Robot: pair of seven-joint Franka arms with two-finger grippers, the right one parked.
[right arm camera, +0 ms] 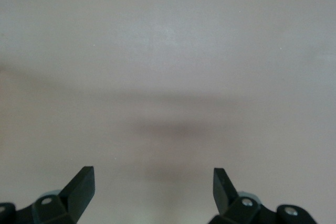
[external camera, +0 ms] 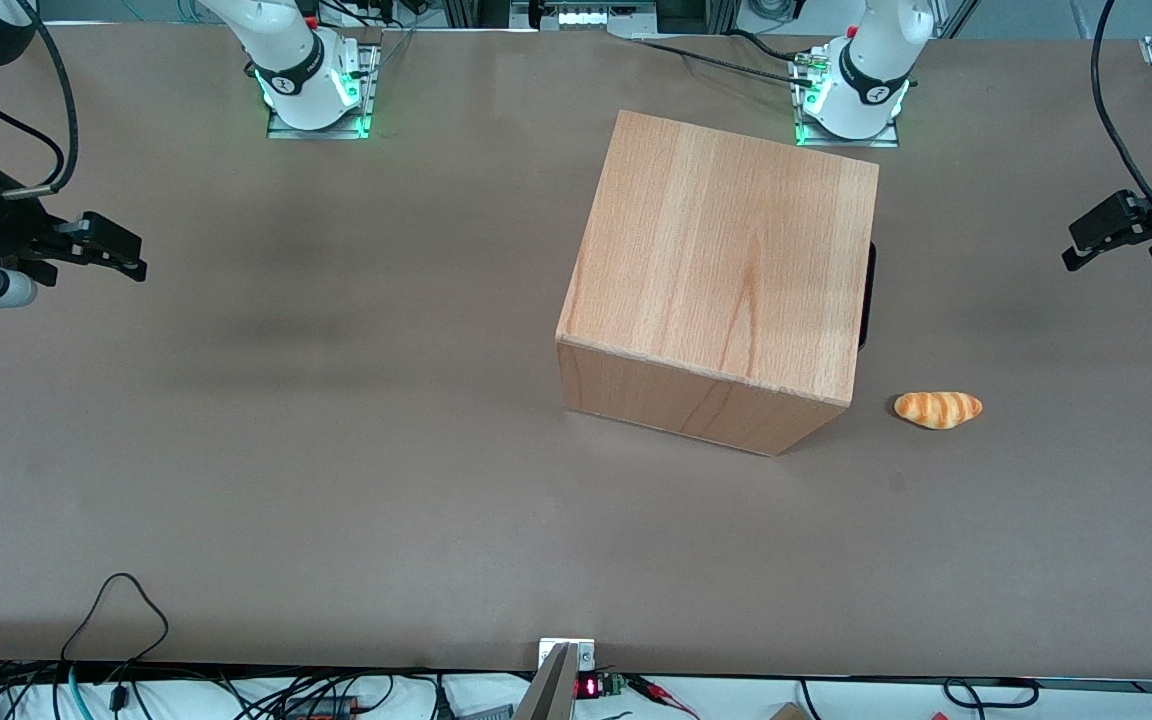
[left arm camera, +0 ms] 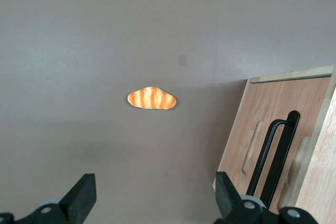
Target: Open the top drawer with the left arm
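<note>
Cabinet: a plain light-wood box stands on the brown table, roughly mid-table and shifted toward the working arm's end; the front view shows only its top and one side wall.
Top drawer: its front panel faces the working arm's end of the table and appears shut flush with the cabinet; in the front view only a thin dark sliver of the handle peeks past the cabinet's edge.
Handle: a long black bar runs along the panel; its lower end is cut off in the left wrist view by the tool's body.
Lower drawers: cannot be made out.
Left arm: its base sits on the table edge farthest from the front camera; the upper links are cut off.
Tool: the black two-finger tool hangs at the working arm's end of the table, well apart from the cabinet, fingers spread wide with nothing between them.
Bread roll: a small orange-striped bun lies on the table near the cabinet's corner, nearer the front camera than the tool.
</note>
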